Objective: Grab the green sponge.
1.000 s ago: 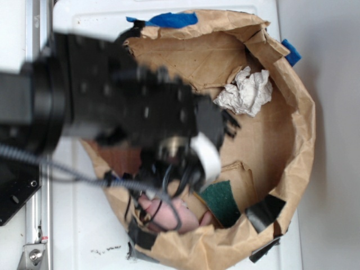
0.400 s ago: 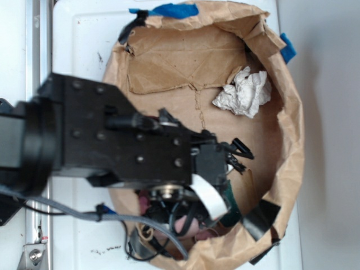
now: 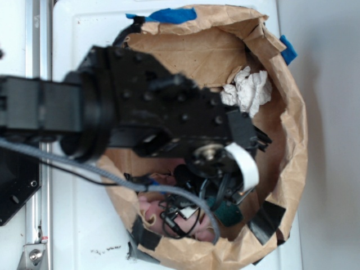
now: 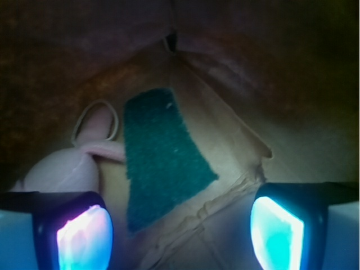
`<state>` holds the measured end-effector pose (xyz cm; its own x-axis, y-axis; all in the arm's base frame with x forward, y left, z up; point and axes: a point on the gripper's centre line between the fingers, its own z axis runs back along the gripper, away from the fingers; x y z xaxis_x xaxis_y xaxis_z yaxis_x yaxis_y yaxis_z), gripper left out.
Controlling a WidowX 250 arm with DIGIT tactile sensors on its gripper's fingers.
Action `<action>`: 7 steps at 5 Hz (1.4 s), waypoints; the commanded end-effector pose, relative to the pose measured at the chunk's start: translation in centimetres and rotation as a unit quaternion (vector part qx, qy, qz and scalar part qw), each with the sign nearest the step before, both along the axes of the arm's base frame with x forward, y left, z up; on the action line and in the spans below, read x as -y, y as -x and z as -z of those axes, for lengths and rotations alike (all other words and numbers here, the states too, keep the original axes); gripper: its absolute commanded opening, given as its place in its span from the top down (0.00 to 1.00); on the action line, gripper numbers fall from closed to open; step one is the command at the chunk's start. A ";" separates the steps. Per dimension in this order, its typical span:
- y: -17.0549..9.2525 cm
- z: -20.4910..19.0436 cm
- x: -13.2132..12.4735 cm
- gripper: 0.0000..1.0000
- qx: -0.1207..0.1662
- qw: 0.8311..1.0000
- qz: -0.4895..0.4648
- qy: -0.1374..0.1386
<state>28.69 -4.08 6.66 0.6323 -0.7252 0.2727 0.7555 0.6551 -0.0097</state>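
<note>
Black gripper [image 4: 180,225], jaws spread & empty, is now hovering w/ flat dark-green fibrous sponge [image 4: 160,160] lying just ahead between its fingers, having swung over from beside it – lining up for grab

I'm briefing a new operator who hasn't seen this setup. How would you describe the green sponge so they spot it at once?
Look inside the crumpled brown paper bag, at the end away from the white crumpled paper. On the bag's floor lies the green sponge, flat, beside the pink soft toy. It is the only dark-green thing there, with a rough fibrous surface.
</note>
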 end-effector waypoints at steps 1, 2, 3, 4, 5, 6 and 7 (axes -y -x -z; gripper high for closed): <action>-1.6 -0.7 1.5 0.00 0.024 0.999 0.013 0.031; -2.6 0.0 1.7 0.00 0.019 0.998 0.038 0.040; -3.8 1.8 1.6 0.00 0.010 0.998 0.046 0.030; -4.3 2.9 1.2 0.00 0.003 0.998 0.049 0.030; -4.0 2.4 0.9 0.00 0.010 0.997 0.058 0.041; -3.7 2.6 0.6 0.38 0.011 0.997 0.063 0.033; -2.8 1.9 -0.5 1.00 0.022 0.998 0.059 0.002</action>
<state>31.43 -3.55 3.00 0.5263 -0.8017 0.2834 0.8401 0.5418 -0.0274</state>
